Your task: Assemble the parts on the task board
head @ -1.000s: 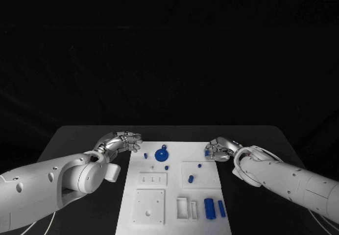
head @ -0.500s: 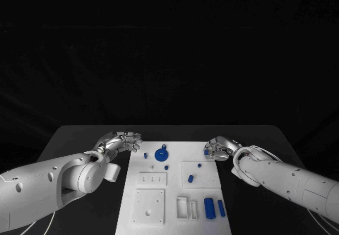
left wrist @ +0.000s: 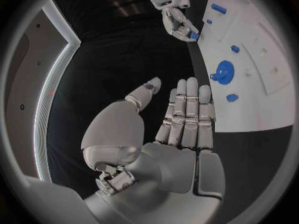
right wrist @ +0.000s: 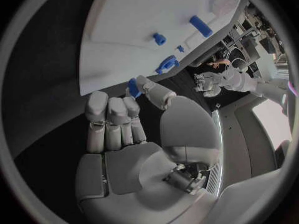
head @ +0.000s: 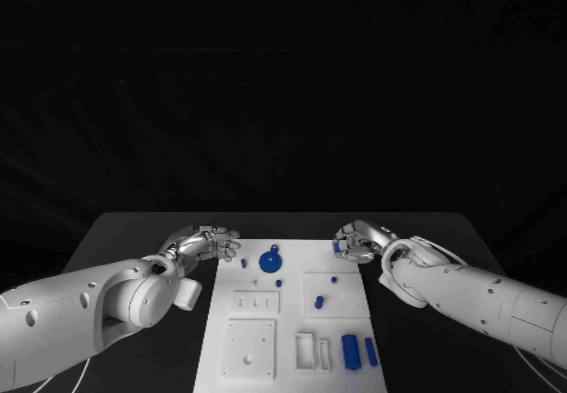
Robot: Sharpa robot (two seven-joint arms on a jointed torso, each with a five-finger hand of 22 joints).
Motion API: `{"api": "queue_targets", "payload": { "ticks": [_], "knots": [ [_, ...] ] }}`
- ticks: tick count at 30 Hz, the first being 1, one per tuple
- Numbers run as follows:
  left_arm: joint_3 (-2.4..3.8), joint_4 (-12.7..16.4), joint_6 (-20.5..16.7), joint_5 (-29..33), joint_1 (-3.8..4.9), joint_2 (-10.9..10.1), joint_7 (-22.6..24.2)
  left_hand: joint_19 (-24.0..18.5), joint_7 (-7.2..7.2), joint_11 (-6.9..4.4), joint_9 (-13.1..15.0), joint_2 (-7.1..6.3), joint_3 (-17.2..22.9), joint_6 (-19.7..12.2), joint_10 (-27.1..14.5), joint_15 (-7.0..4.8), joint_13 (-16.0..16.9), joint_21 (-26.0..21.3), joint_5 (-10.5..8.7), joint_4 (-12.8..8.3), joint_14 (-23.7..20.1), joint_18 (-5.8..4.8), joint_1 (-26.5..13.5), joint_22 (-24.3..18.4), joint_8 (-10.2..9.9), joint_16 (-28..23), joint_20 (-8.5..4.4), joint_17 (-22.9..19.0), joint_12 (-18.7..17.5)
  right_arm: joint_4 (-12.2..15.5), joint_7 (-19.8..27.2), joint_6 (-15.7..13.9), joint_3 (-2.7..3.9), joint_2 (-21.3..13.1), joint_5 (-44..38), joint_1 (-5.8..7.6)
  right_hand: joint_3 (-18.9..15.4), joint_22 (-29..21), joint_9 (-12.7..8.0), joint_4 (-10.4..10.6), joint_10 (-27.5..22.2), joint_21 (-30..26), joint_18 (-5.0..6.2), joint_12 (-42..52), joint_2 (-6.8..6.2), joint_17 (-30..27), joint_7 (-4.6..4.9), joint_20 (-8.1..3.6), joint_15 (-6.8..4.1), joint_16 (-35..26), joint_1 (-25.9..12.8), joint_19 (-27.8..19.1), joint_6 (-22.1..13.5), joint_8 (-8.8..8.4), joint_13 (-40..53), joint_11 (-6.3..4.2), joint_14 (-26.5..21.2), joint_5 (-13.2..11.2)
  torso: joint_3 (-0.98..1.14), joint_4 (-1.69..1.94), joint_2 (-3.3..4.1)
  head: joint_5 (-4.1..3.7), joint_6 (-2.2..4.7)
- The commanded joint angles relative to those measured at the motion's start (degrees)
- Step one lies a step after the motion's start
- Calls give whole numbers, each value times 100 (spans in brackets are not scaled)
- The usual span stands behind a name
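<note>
my right hand has a small blue part pinched between thumb and fingers; in the right wrist view the piece sits at the fingertips just off the board's far edge. over the last second that hand has lifted a little and shifted slightly, still low at the far right corner of the task board, where it was before. i read that as the pick being done and the part now being carried, so the next thing is choosing its seat.

my left hand holds nothing: the left wrist view shows its fingers straight and side by side, thumb apart, above the dark worktop just beside the board's left edge. it has barely moved.

on the board, nothing has shifted: the blue gear near the far edge, a small peg beside it, two small pieces on the raised right-hand plate, and two long blue bars near my side. most of the assembly looks still ahead.
</note>
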Motion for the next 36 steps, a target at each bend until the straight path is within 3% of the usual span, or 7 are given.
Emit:
{"api": "queue_targets", "payload": {
  "ticks": [1,2,4,6,19,28,36],
  "knots": [
    [8,1,322,-485,35,31,-558,78,-28,-84,6,-27,-21,109,157,-53,51,70,-81,98,117,121,-148,-3,14,91,-70,45,92,216,-518,-41,-2,-12,-614,61,36,76,149,-1,54,37,571,40,-1,8,144,-34,-45,-30,-43,35,345,99,16,-7,2,-21,-1,0,-21,18,27],
    [8,-3,330,-509,41,34,-602,98,-32,-102,7,-34,-29,127,199,-69,65,87,-101,112,151,122,-172,0,12,120,-81,58,116,244,-544,-37,-2,-12,-630,72,37,76,151,-4,60,38,571,45,-1,9,142,-35,-47,-30,-42,37,348,101,19,-9,3,-20,-1,-2,-29,21,26],
    [8,-19,357,-660,82,73,-877,254,-63,-207,5,-77,-79,214,406,-181,145,221,-412,205,323,146,-315,30,-9,310,-175,148,236,459,-717,-47,-2,-16,-793,127,41,75,156,-10,75,39,571,54,-3,10,138,-40,-50,-29,-39,44,357,106,26,-12,6,-18,2,-7,-54,40,17],
    [8,-24,358,-753,112,102,-1054,344,-74,-266,-1,-121,-96,245,526,-250,201,315,-547,264,418,154,-386,57,-37,453,-235,216,313,614,-852,-19,-2,-15,-913,160,44,74,158,-12,77,39,571,54,-1,10,137,-41,-51,-29,-37,46,359,107,26,-14,7,-15,3,-10,-76,49,13],
    [6,-96,270,-1262,203,383,-1942,850,-203,-508,-28,-390,-213,274,1108,-688,754,948,-611,525,861,216,-608,265,-227,1490,-581,698,1073,1441,-1463,160,-2,256,-1531,241,77,69,177,-45,143,39,571,93,-22,11,126,-50,-59,-32,-21,67,395,121,56,-24,20,16,5,-31,-256,176,-62],
    [-2,-181,378,-1618,206,582,-2265,712,-170,-460,-59,-559,-153,207,805,-655,940,958,-618,988,634,169,-998,228,-339,1591,-636,686,1243,1609,-1540,149,-18,564,-1672,239,100,66,183,-60,148,36,571,86,-20,10,123,-50,-61,-35,-15,74,402,121,51,-27,26,31,1,-29,-313,183,-102],
    [-13,-162,408,-1690,206,649,-2332,679,-166,-458,-68,-601,-76,230,710,-653,1028,990,-616,1149,593,147,-1013,211,-359,1635,-660,651,1327,1653,-1551,168,-52,686,-1710,238,110,65,186,-64,156,35,571,88,-16,10,123,-49,-62,-37,-17,78,404,120,54,-27,28,39,-1,-28,-314,206,-105]
  ]
}}
